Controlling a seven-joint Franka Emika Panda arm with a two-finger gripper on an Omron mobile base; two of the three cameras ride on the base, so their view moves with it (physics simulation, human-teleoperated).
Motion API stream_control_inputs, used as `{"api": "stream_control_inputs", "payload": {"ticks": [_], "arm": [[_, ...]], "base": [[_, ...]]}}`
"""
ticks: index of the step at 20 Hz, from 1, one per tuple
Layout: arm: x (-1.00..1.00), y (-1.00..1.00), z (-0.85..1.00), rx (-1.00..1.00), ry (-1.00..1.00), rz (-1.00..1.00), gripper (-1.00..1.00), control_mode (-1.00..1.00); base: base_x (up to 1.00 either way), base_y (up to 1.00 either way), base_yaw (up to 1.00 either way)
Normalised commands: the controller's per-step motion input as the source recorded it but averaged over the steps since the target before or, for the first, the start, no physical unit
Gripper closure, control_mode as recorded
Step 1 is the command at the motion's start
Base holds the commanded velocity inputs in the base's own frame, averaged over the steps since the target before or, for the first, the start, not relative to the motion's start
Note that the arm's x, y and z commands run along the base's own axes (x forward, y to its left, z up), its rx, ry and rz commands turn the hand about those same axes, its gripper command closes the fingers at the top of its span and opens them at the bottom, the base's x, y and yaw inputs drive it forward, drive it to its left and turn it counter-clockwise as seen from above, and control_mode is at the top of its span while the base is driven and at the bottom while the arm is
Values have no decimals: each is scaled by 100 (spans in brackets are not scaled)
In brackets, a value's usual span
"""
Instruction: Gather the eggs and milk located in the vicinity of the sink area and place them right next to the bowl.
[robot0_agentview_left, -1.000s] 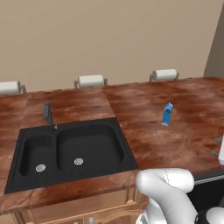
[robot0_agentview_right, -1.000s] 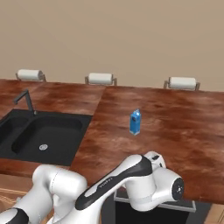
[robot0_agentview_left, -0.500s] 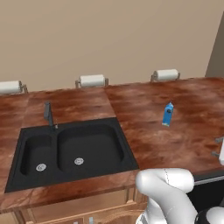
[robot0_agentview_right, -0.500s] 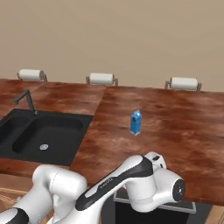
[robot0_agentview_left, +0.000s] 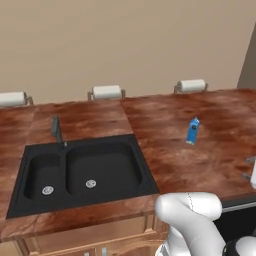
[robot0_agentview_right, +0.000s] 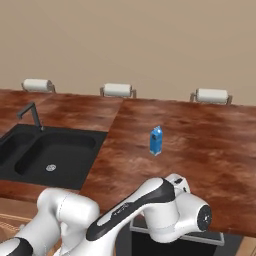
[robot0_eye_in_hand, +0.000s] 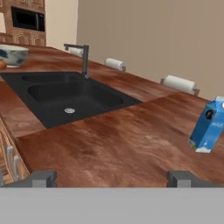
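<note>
Gripper (robot0_eye_in_hand: 111, 178), jaws spread wide and empty, held low at the near edge of the counter (robot0_eye_in_hand: 113, 148) and looking across it. At far left in the hand view stands the bowl (robot0_eye_in_hand: 12, 55), with an orange-brown object, probably the egg (robot0_eye_in_hand: 2, 64), just beside it at the frame edge; too little shows to be sure. Next comes the black double sink (robot0_agentview_left: 82, 170), its faucet (robot0_agentview_left: 56, 130) at the far rim. Three paper rolls (robot0_agentview_right: 117, 90) line the wall. To the right of the sink, well apart from it on open counter, stands the milk (robot0_agentview_right: 156, 140), upright, long axis vertical, gable ridge on top; in the hand view it is at right, its base clear of the gripper. Judged by its form, the carton is light and fairly stiff but would dent under hard squeezing and tip easily if nudged high; its flat side walls at mid-height offer the best hold, jaws level.
</note>
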Motion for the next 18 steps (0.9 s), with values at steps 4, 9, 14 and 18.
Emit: {"api": "stream_control_inputs", "payload": {"ticks": [4, 9, 14, 18], "arm": [[0, 0, 0, 0, 0, 0, -100, 100], [0, 0, 0, 0, 0, 0, -100, 100], [0, 0, 0, 0, 0, 0, -100, 100], [0, 0, 0, 0, 0, 0, -100, 100]], "base": [[100, 0, 18], [100, 0, 19], [100, 0, 19], [100, 0, 20]]}}
